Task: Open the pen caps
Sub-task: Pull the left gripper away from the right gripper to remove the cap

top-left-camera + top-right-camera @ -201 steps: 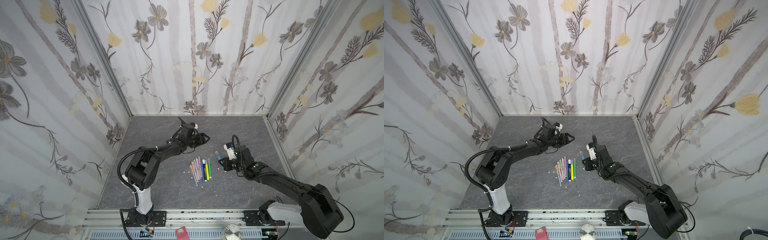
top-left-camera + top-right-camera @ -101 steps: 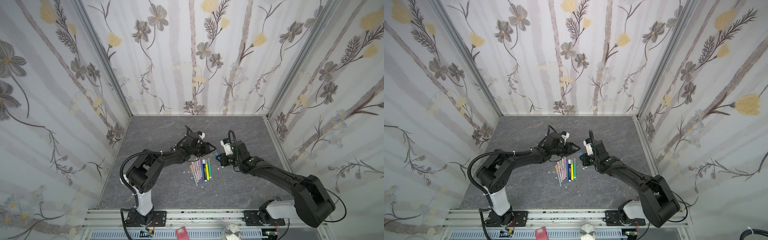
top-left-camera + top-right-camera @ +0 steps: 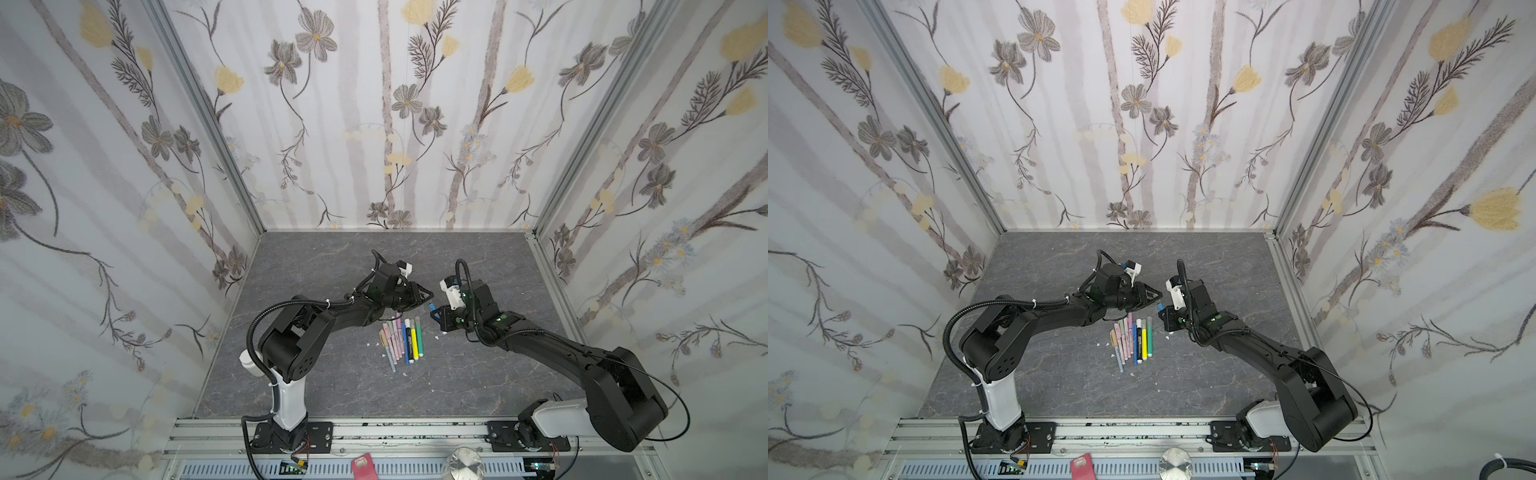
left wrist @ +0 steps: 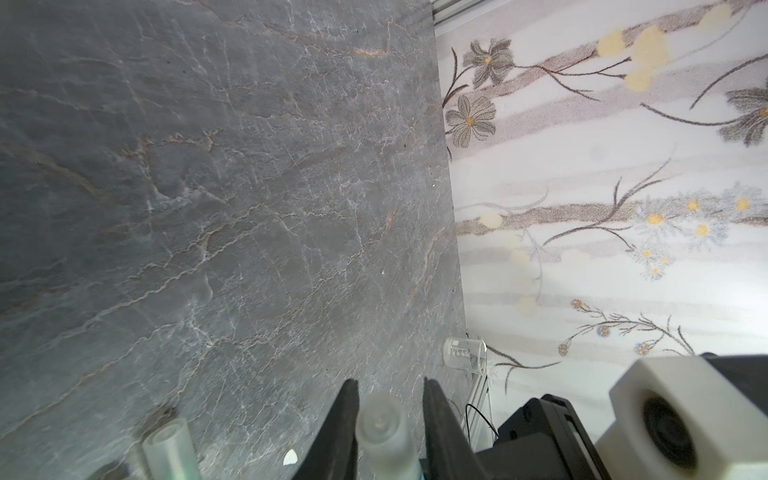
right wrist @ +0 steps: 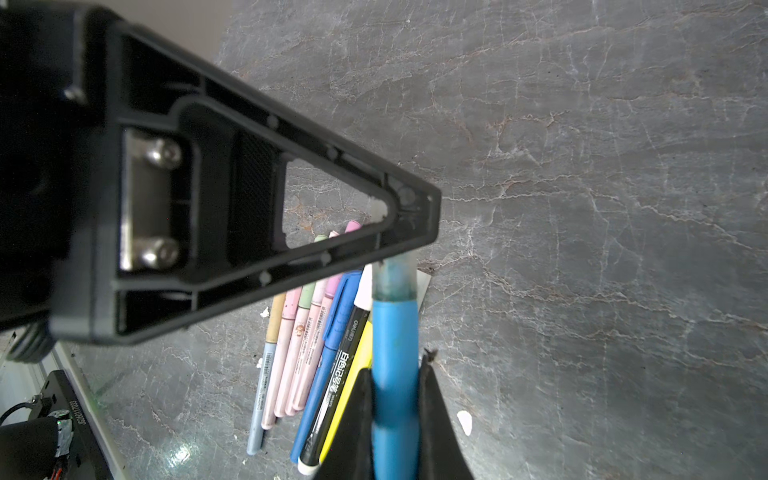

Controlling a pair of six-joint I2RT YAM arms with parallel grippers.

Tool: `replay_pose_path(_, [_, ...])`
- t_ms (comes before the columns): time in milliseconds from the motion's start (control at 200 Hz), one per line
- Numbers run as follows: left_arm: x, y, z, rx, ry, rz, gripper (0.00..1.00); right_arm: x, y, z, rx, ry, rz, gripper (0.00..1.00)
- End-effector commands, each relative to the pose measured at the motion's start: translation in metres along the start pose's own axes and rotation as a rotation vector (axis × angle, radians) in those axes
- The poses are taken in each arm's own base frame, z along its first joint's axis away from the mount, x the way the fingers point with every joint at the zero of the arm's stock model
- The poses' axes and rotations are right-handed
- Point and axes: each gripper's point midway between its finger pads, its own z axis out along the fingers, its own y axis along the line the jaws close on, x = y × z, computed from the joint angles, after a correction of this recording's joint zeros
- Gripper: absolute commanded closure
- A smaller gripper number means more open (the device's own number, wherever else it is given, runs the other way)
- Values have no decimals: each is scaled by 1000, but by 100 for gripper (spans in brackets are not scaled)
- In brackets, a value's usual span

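- The black left arm [image 3: 316, 320] reaches from its base at the near rail across the grey, stone-patterned desk [image 3: 332, 374] toward the middle.
- A row of pens [image 3: 401, 338] lies on the desk beside that arm's wrist. They are thin plastic sticks lying side by side: pastel pink, pale green and purple ones, then a dark blue, a black-and-white, a yellow and a green one. Both top views show the row.
- The left end effector [image 3: 428, 296] sits near the far end of the row, with its tip pointing at the right arm.
- In the left wrist view its two black fingers [image 4: 347, 428] stand on either side of a short, frosted, translucent plastic cap [image 4: 382, 419]. They are very close to it, but I cannot tell whether they already press on it.
- That cap sits on the end of a blue pen [image 5: 395, 332] with a round plastic barrel, which spans the small gap between the two end effectors. In the right wrist view the left end effector's tip covers the very end of the cap.
- The right end effector [image 5: 395, 365] has its black fingers clamped on the blue pen's barrel, a little back from the cap. In a top view it sits just beside the left one, with the tips nearly meeting.
- A small white fleck [image 3: 436, 337] lies on the desk near the right end effector.
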Motion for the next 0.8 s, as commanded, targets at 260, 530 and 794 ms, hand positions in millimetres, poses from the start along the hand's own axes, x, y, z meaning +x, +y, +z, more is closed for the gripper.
replay_pose_path(260, [-2,-16,0,64,-2,0,79,-11,2,4,-7,-41,-9,100])
replay_pose_path(530, [-1,-17,2,86,3,-16,87,-9,0,6,-5,-41,-5,100])
replay_pose_path(794, [-3,-21,2,105,-2,-20,100,-8,0,7,-6,-39,-3,100])
